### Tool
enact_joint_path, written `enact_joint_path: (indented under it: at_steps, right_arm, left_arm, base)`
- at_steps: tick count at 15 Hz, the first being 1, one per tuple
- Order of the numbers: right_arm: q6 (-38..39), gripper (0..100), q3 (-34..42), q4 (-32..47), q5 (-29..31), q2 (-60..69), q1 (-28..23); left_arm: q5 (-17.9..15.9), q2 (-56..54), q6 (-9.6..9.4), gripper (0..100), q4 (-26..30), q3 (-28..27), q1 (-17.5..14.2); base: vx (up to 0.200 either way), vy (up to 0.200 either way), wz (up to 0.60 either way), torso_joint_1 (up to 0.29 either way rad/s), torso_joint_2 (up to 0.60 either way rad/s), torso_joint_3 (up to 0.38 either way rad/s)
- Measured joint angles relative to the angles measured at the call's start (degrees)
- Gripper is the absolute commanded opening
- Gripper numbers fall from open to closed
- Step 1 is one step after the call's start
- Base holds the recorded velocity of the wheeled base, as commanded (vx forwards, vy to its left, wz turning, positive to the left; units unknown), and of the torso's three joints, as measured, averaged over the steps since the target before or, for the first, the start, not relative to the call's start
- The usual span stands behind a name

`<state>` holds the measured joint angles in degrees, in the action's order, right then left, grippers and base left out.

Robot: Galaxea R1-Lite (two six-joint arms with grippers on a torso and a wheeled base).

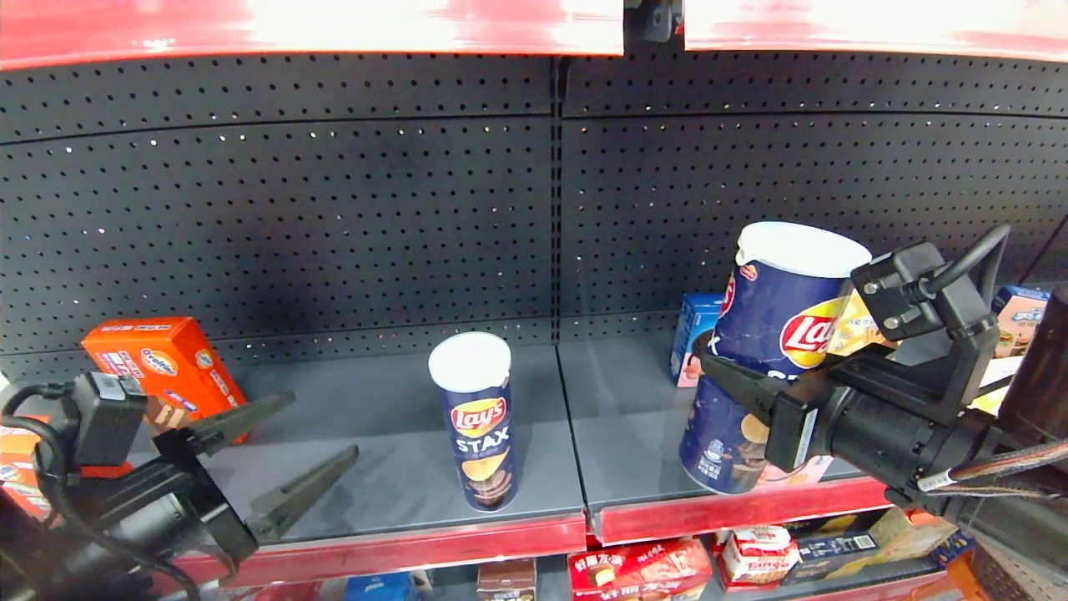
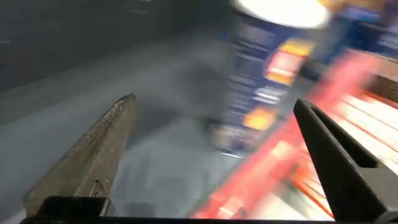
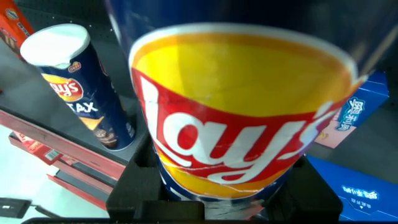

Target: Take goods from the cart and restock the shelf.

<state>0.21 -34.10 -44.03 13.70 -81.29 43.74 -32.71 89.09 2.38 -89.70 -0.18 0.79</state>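
We see the right gripper [image 1: 751,377] clamped on a dark blue chip can [image 1: 772,292] with a white lid, gripping it about halfway up its height. One dark finger crosses the front of the can, and the other is hidden behind it. In the right wrist view the can's yellow and red label [image 3: 242,143] sits right up against the camera, between the jaws.

The held can is over the right bay of the grey shelf [image 1: 626,417], close to its red front edge. Its long axis is near vertical but tilted, with the lid up and leaning toward the robot's right and the base lower and further left. We cannot tell whether the base touches the shelf board.

A second can [image 1: 480,426] of the same kind stands upright in the left bay near the front edge, lid up, well apart from the held one.

The left gripper [image 1: 321,426] hangs over the front left part of the shelf, jaws spread wide and holding nothing. The upright can lies ahead of it, beyond the fingertips.

An orange box [image 1: 171,367] leans at the far left of the shelf. A blue box [image 1: 691,334] stands just behind the held can. More packets [image 1: 638,568] lie on the shelf below.
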Motion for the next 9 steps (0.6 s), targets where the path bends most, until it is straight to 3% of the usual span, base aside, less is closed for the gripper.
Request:
enact_joint_path:
  at_steps: [4, 6, 9]
  right_arm:
    - [0.0, 0, -1.4, 0.0, 0.3, -0.6, -0.3]
    - [-0.2, 0, -2.5, 0.0, 0.5, -1.3, -0.4]
    - [-0.3, 0, -4.8, 0.0, 0.7, -2.3, -0.7]
  left_arm:
    - [21.3, -2.8, 0.07, 100, 0.9, 0.2, 1.0]
    - [27.6, -4.6, 0.0, 100, 5.4, 0.2, 1.5]
    - [32.3, -11.1, -0.09, 100, 17.9, 0.2, 1.8]
  base:
    - [0.0, 0.0, 0.0, 0.0, 0.0, 0.0]
    - [0.0, 0.0, 0.0, 0.0, 0.0, 0.0]
    - [0.0, 0.0, 0.0, 0.0, 0.0, 0.0]
